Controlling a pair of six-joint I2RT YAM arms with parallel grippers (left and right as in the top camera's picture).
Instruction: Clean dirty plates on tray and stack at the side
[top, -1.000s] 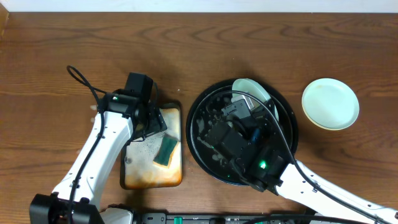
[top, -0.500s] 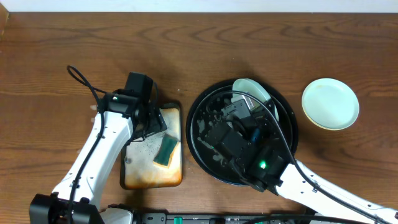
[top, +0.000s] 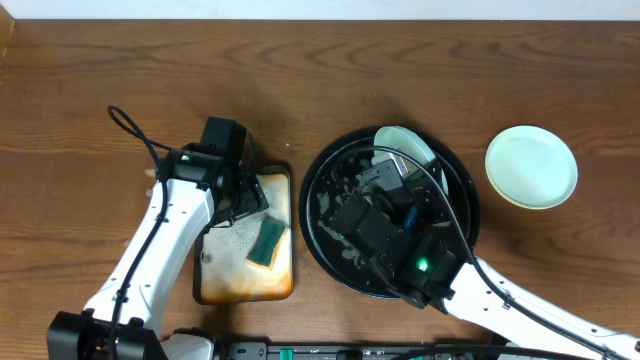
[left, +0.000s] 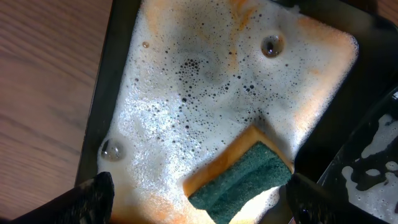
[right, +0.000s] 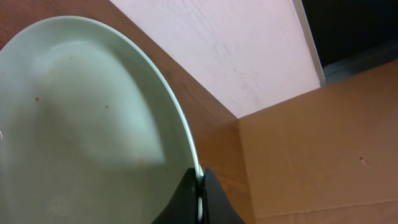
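clamping the mint plate (right: 87, 124) by its rim, right jaws over the tray (top: 308, 195).

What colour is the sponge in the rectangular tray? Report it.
Dark green rectangular sponge, yellowish underside; clearest in left wrist view.

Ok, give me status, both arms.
Left gripper open over sponge. Right gripper shut on mint plate rim, over black tray. Stack at right, nothing between.

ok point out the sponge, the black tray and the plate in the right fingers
sponge (left: 241, 185), left wrist view, middle of its green top
black tray (top: 308, 205), overhead view, left rim
plate (right: 93, 124), right wrist view, middle of its mint face
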